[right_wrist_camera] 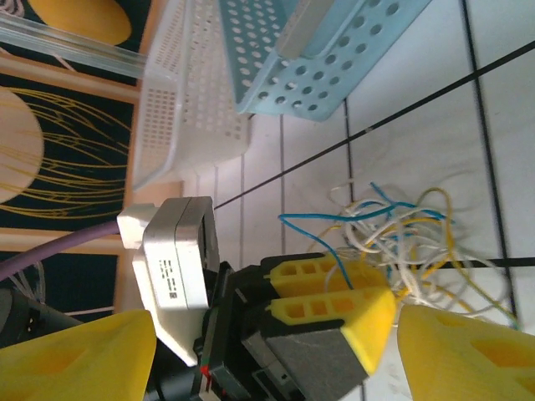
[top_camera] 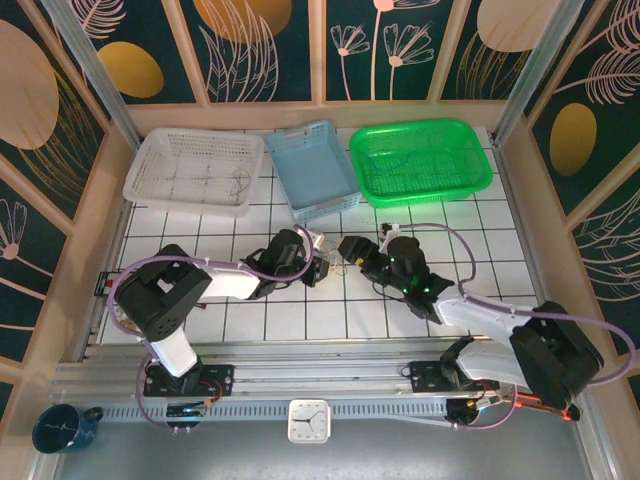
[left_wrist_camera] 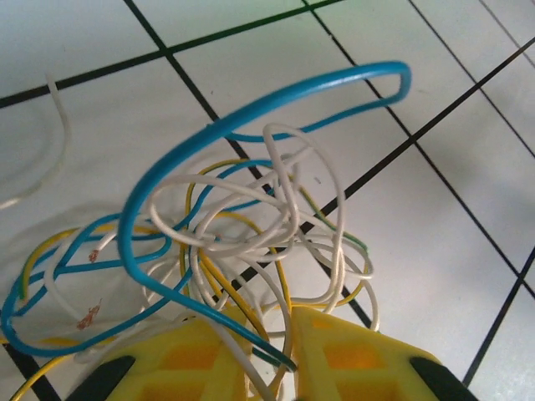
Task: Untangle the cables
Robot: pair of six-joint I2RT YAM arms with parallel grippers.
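Observation:
The cables (left_wrist_camera: 251, 225) are a loose tangle of blue, white and yellow wires lying on the white gridded table (left_wrist_camera: 468, 184). One big blue loop arches up above the rest. My left gripper (left_wrist_camera: 282, 351) is shut on the cables, with blue, white and yellow strands running through the narrow gap between its yellow fingers. From the right wrist view, the left gripper (right_wrist_camera: 376, 288) pinches the near edge of the cables (right_wrist_camera: 410, 238). My right gripper (right_wrist_camera: 267, 359) is open, its fingers spread wide on either side of the left gripper. From above, the left gripper (top_camera: 318, 268) and the right gripper (top_camera: 348, 247) meet at the cables (top_camera: 337, 263).
Three baskets stand along the back: a white basket (top_camera: 190, 170) with a few thin wires in it, a blue basket (top_camera: 312, 170) and a green basket (top_camera: 420, 160). A separate white wire (left_wrist_camera: 54, 134) lies left of the tangle. Wooden walls border the table.

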